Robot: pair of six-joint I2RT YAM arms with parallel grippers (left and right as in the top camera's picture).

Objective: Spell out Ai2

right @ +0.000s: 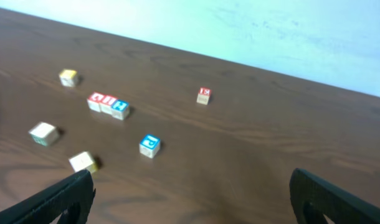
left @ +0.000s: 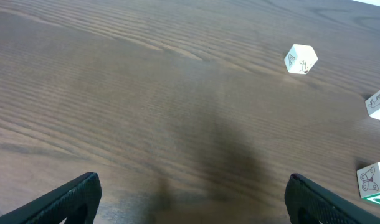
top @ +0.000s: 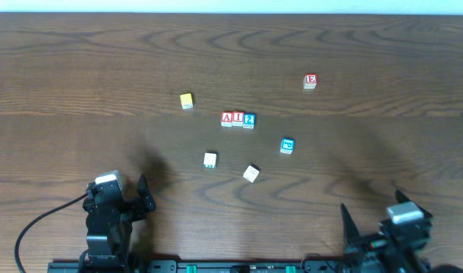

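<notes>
Three letter blocks stand touching in a row mid-table: a red A block (top: 227, 118), a red I block (top: 237, 118) and a blue 2 block (top: 249, 120). The row also shows in the right wrist view (right: 108, 103). My left gripper (top: 133, 199) is open and empty at the front left, well short of the row; its jaws (left: 193, 199) hold only bare wood between them. My right gripper (top: 368, 220) is open and empty at the front right (right: 190, 199).
Loose blocks lie around the row: a yellow one (top: 187, 100) at the left, a red E block (top: 310, 80) at the back right, a blue one (top: 287, 145), and two pale ones (top: 210, 159) (top: 251, 173) in front.
</notes>
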